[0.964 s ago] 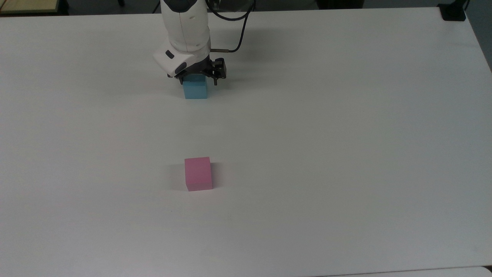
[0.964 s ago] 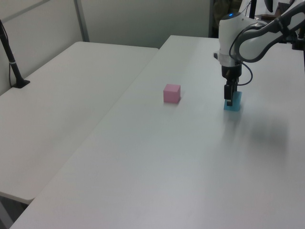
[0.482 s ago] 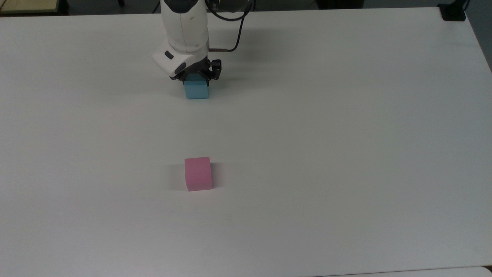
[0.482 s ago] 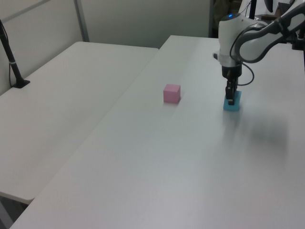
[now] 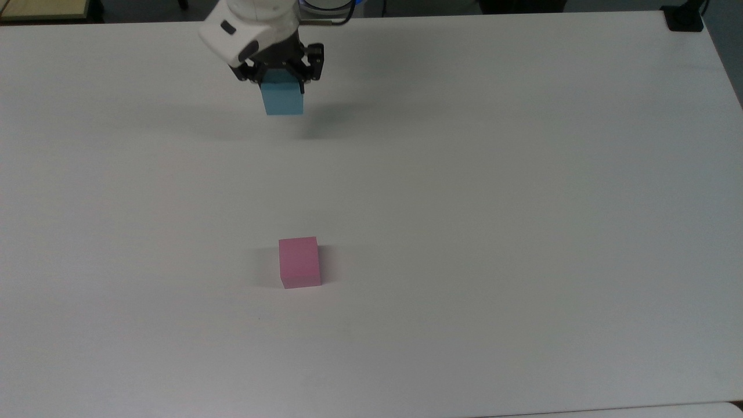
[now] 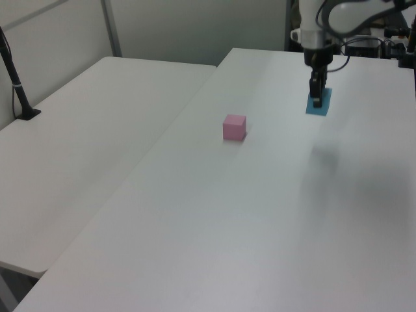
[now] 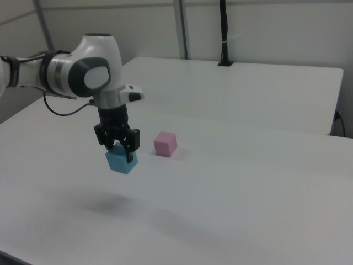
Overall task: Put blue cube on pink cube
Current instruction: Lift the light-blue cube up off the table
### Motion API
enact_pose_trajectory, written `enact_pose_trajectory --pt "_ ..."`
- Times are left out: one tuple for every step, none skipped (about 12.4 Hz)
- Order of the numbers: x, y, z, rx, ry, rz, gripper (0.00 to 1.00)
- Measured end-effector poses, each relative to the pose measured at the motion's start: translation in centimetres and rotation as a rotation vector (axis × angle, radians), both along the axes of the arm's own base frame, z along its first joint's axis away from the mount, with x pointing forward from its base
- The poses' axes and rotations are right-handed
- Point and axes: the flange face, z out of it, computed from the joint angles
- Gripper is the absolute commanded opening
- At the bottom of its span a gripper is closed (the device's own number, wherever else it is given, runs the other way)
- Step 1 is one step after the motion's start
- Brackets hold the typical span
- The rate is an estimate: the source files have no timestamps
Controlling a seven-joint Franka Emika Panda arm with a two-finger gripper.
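Note:
The blue cube (image 5: 282, 100) (image 6: 319, 104) (image 7: 121, 161) hangs well above the white table (image 5: 493, 203), and its shadow lies on the tabletop below it. My gripper (image 5: 279, 81) (image 6: 316, 97) (image 7: 117, 149) is shut on its upper part, pointing straight down. The pink cube (image 5: 299, 262) (image 6: 234, 127) (image 7: 165, 143) rests alone on the table, below the blue cube in the top view, to its left in the left view and to its right in the right view.
A second white table (image 6: 97, 130) adjoins this one on the left view's left, with a black post (image 6: 16, 84) standing on it. A black clamp base (image 5: 684, 18) sits at the top view's upper right corner.
My gripper closed on the blue cube, then lifted it off the table; it now hangs in the air. The pink cube has not moved.

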Motion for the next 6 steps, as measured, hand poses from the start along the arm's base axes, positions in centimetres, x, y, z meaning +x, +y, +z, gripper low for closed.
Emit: enact_pose_trajectory --pt "-0.3 0.0 1.4 0.002 -0.007 0.000 0.41" --pt "-0.6 -0.1 2.4 0.005 -0.010 0.003 0.41" --pt "-0.8 -0.1 3.1 0.006 -0.012 0.005 0.41" --pt "-0.8 -0.1 3.7 0.006 -0.013 0.004 0.41" --pt "-0.6 -0.1 4.3 0.006 -0.021 0.004 0.41" --pt "-0.6 -0.1 5.2 0.006 -0.022 0.004 0.41"
